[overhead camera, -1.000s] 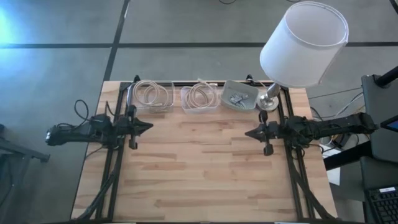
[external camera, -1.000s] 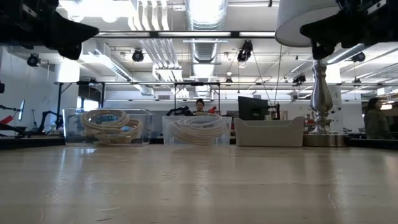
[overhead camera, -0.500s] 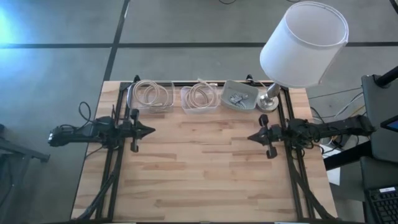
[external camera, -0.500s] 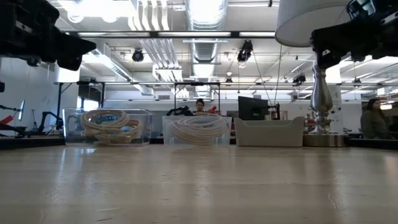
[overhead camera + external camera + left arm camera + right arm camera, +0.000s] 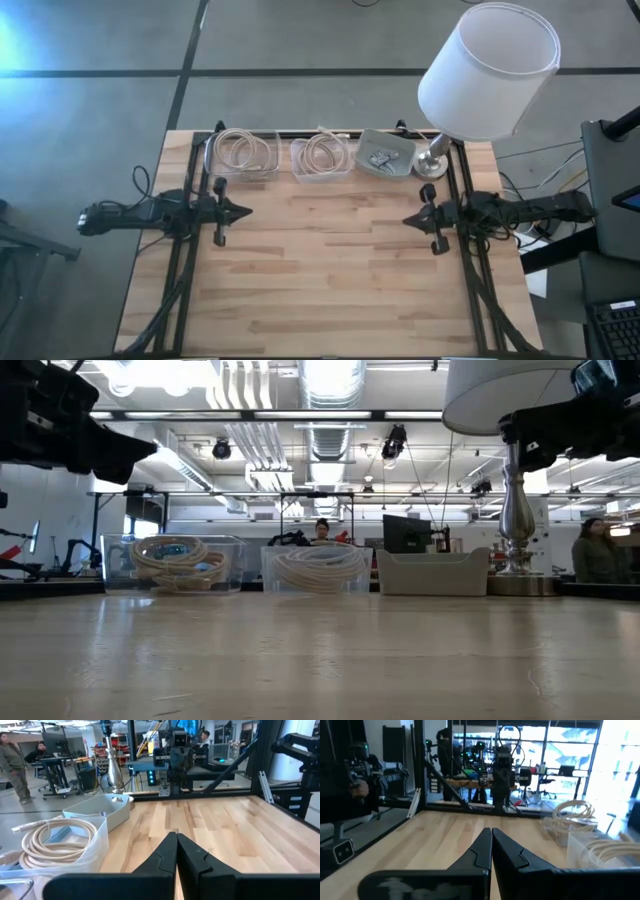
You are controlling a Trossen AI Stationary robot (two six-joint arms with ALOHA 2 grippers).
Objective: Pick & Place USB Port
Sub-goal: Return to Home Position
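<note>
- high view: the left gripper [image 5: 243,211] hangs over the left edge of the wooden table [image 5: 330,280], pointing toward the centre. the right gripper [image 5: 407,219] mirrors it at the right edge, well apart from it. neither has hold of anything.
- along the top edge of the table stand two clear bins [image 5: 244,153] with coiled cords, then the gray bin [image 5: 400,148] right of them. the usb cables [image 5: 379,157] lie inside the gray bin as small pale pieces, too small to tell their colours. a lamp [image 5: 487,70] with a white shade stands at the upper right, just beside the gray bin.
- low view: both arms show dark in the upper corners, high above the tabletop. the gray bin sits right of centre on the far edge, its contents hidden by its wall. a person [image 5: 594,555] stands at the far right of the room.
- left wrist view: the two dark fingers [image 5: 192,855] are pressed together at their tips, with nothing between them. the gray bin is at centre left.
- right wrist view: the fingers meet tip to tip just below the middle of the frame, empty. the clear bins are at the right edge.
</note>
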